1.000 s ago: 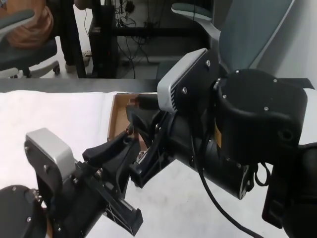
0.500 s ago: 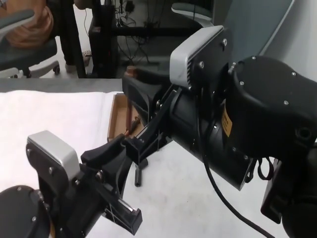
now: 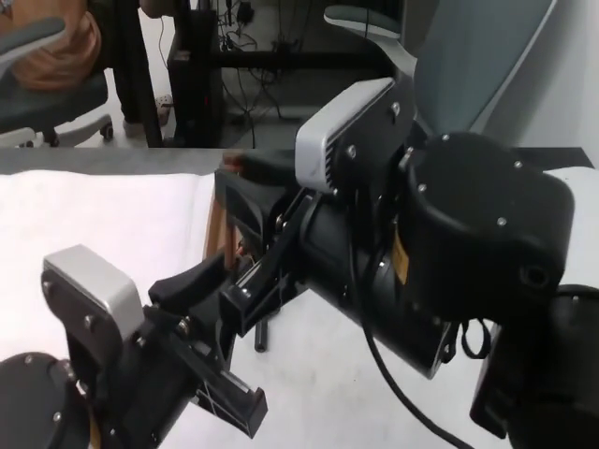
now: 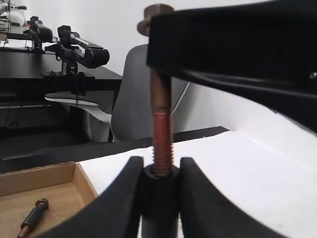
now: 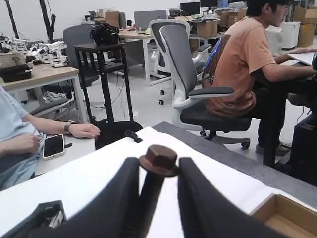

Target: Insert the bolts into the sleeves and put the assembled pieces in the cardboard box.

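Left gripper (image 4: 159, 167) has its fingers clamped on an upright black sleeve (image 4: 158, 203). Right gripper (image 5: 158, 167) pinches the copper bolt (image 4: 159, 109) just under its head, threaded tip sitting in the sleeve's mouth, above the white desk (image 4: 247, 168). Just beyond them, the cardboard box (image 4: 49, 174) holds one assembled piece (image 4: 32, 220). A dark piece (image 3: 261, 335) lies on the desk nearby.
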Tool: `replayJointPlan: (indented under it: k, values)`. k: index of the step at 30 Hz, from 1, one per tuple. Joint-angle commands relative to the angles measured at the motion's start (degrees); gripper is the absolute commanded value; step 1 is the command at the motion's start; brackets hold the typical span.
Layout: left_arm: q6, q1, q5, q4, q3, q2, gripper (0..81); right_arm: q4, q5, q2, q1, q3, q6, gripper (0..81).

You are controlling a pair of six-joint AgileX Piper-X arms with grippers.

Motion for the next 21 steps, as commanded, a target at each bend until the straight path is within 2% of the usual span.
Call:
replayJointPlan:
  k: [1, 21]
  values:
    - [-0.12, -0.04, -0.14, -3.35, -0.43, -0.26, 1.8, -0.38, -0.33, 0.66, 0.91, -0.37, 0.43, 0.6]
    - [2.38, -0.04, -1.61, 0.92, -0.43, -0.26, 1.8, -2.85, 1.93, 0.63, 0.89, -0.42, -4.83, 0.6]
